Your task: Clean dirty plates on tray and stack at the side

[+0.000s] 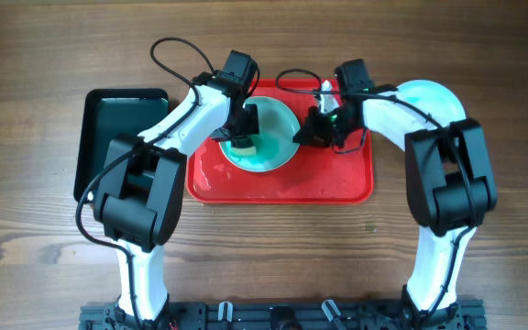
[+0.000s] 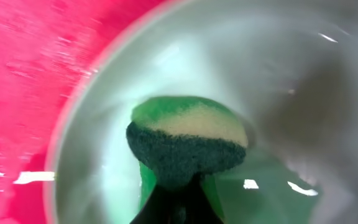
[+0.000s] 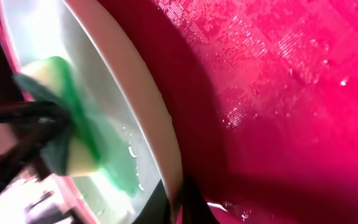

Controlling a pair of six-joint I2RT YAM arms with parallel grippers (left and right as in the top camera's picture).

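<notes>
A white plate point(image 1: 278, 117) with a teal-green smear lies on the red tray point(image 1: 282, 185). My left gripper point(image 1: 243, 128) is shut on a green and yellow sponge point(image 2: 185, 140) and presses it onto the plate point(image 2: 98, 155). My right gripper point(image 1: 312, 128) is shut on the plate's right rim point(image 3: 143, 106), one finger on each side of it point(image 3: 180, 208). The sponge point(image 3: 61, 127) and wet tray floor point(image 3: 278, 93) also show in the right wrist view. A pale turquoise plate point(image 1: 429, 96) lies on the table right of the tray, partly under my right arm. A third plate is not in view.
A dark green tray point(image 1: 122, 137) sits on the wooden table left of the red tray. A small white part of my right gripper shows over the red tray's far edge. The red tray point(image 2: 30, 74) is wet.
</notes>
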